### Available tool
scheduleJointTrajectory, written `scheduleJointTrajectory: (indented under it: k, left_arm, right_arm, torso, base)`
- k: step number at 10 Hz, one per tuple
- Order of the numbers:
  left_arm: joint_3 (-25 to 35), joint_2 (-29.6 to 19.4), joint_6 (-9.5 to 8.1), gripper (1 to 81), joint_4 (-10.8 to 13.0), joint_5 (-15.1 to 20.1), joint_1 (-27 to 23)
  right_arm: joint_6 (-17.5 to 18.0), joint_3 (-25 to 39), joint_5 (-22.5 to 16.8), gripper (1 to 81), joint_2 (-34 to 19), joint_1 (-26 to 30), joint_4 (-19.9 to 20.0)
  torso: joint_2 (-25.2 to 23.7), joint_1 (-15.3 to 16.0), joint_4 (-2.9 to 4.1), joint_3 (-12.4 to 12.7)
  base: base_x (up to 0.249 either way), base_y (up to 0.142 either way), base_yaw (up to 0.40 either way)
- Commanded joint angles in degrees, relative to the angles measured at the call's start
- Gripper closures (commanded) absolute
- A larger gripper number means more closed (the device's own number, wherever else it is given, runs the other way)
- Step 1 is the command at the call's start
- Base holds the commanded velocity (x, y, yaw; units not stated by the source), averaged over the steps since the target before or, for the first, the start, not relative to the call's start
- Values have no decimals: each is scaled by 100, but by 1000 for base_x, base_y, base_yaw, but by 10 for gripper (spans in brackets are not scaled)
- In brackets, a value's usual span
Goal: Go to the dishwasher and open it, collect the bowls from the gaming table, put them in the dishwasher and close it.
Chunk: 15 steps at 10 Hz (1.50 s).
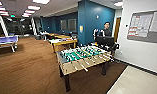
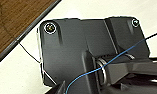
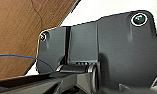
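The gaming table (image 1: pixel 64 41), long and white-topped with a pale yellow edge, stands beyond the table-football table, beside the blue wall. Small items lie on it, too far off for me to tell what they are. The bowls cannot be made out from here, and the dishwasher is out of view. The left wrist view looks past the robot's dark plate (image 2: pixel 69 50) onto pale floor and a strip of brown carpet. The right wrist view looks past the same kind of plate (image 3: pixel 114 50) onto that floor.
A table-football table (image 1: pixel 82 58) with a green field stands just ahead on brown carpet. A person (image 1: pixel 106 30) with a control rig stands behind it. A blue ping-pong table (image 1: pixel 5 41) is far left. A white wall with a notice board (image 1: pixel 144 26) runs on the right above pale floor (image 1: pixel 136 82).
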Motion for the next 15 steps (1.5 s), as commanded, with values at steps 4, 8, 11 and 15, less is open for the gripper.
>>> scheduleJointTrajectory:
  k: [4,8,11,15]
  left_arm:
    - [-90,59,9,10,-46,253,-304]
    - [-309,94,9,10,-37,191,-305]
    - [-309,120,9,10,-37,183,-304]
    - [-309,164,9,10,-37,183,-304]
  right_arm:
    - [-16,40,-317,10,99,302,-296]
    - [-16,40,-317,10,107,285,-305]
    - [-25,40,-317,10,107,285,-348]
    - [-25,40,-317,10,107,302,-375]
  torso:
    - [0,0,0,0]
    - [0,0,0,0]
    - [0,0,0,0]
    - [0,-5,0,0]
  base:
    - [0,0,355]
    - [0,0,355]
    - [0,0,355]
    - [0,0,355]
